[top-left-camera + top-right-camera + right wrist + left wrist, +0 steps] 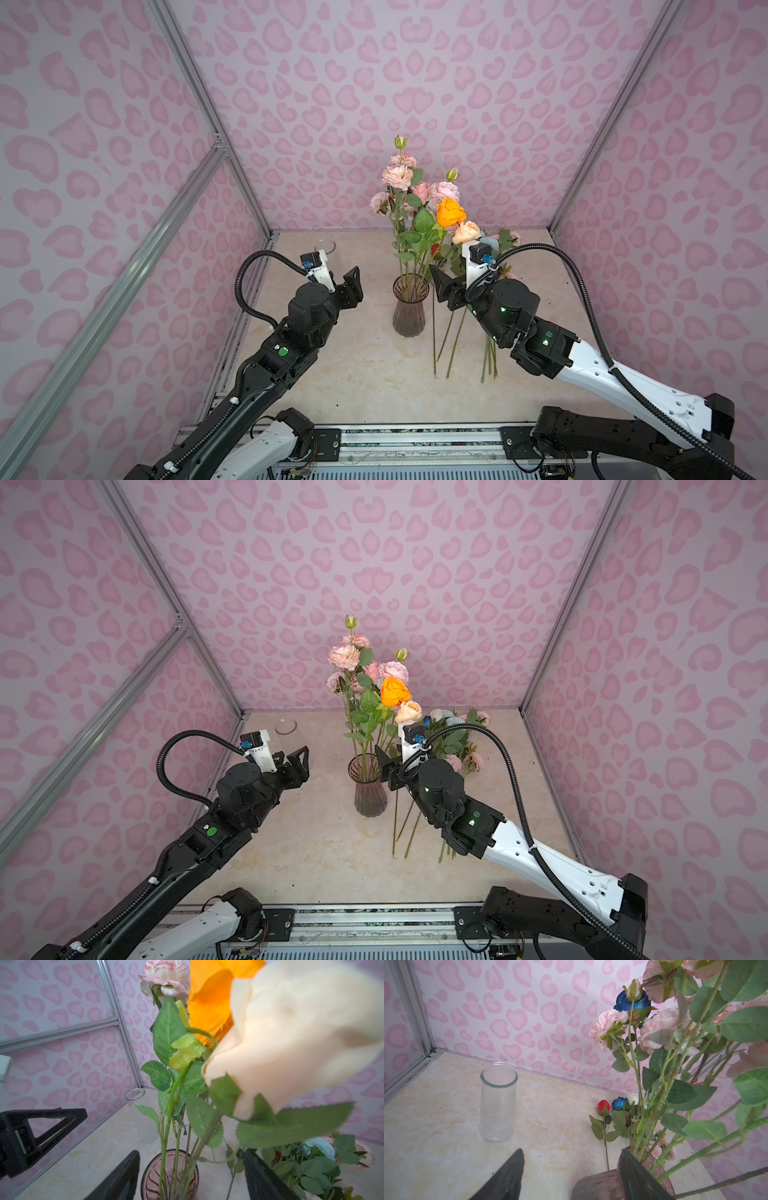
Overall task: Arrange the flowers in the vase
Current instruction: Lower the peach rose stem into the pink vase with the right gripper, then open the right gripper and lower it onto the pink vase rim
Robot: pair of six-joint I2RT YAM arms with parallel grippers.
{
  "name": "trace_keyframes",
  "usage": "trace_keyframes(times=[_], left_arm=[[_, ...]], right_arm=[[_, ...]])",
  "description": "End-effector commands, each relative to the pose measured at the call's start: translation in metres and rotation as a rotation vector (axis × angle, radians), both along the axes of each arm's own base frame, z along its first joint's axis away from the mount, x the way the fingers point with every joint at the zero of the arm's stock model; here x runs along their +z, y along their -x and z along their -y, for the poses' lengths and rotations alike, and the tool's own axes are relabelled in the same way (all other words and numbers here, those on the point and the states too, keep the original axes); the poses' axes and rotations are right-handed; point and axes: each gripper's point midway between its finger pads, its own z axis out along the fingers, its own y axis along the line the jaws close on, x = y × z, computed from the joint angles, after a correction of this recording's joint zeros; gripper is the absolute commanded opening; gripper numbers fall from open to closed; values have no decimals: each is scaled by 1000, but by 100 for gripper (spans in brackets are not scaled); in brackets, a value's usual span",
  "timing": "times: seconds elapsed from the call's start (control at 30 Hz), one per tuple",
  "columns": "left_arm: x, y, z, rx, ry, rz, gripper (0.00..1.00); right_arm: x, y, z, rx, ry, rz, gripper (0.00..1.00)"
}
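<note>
1. While the peach rose (466, 232) leans out of the vase (410, 309) toward the right gripper (446, 286), we judge that its heavy bloom could lever the stem over the rim. It could also snag on the claw if the arm draws away carelessly.
2. We also judge the vase top-heavy: tall stems fan out from a narrow mouth, so a sideways knock could topple it.
3. We describe the flowers (417, 195) in the vase as upright. Pink blooms and two buds stand highest, an orange rose (451, 212) sits below them, and the peach rose is lowest. Leaves are green and serrated; the vase is ribbed, smoky pink glass.
4. We find the remaining flowers (457, 733) lying on the table (353, 374) just right of the vase, stems toward the robot.
5. We see the right gripper spread wide, with the stems between its jaws untouched. The left gripper (351, 286) hangs wide and empty, left of the vase.
6. We note a clear glass cylinder (498, 1103), empty, near the back left corner.
</note>
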Motion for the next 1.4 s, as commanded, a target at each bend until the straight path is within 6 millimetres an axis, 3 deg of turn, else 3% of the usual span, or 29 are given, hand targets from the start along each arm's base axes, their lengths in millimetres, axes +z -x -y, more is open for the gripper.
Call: trace_keyframes(times=[0.0,0.27,0.4,0.5,0.53,0.6,0.73,0.83,1.1,1.37], left_arm=[[9,-1,-3,18,8,31,74],[10,-1,-6,27,3,36,74],[10,-1,-7,34,3,36,74],[11,0,-7,33,6,38,74],[10,0,-7,32,5,36,74],[10,-1,-6,31,7,34,74],[8,-1,-5,29,4,28,74],[8,-1,-7,35,2,29,74],[8,-1,-6,30,7,28,74],[7,0,0,0,29,19,73]], right_arm=[[-2,2,18,-61,27,-16,80],[22,23,50,-81,-8,-5,80],[22,34,85,-157,-87,5,75],[7,34,131,-330,-163,-35,63],[-6,30,148,-398,-184,-79,57],[-33,19,159,-419,-213,-180,51],[-92,-11,135,-243,-330,-462,39],[-118,-24,100,-112,-358,-603,35],[-150,-34,31,30,-233,-800,47],[-164,-39,-10,124,-176,-894,49]])
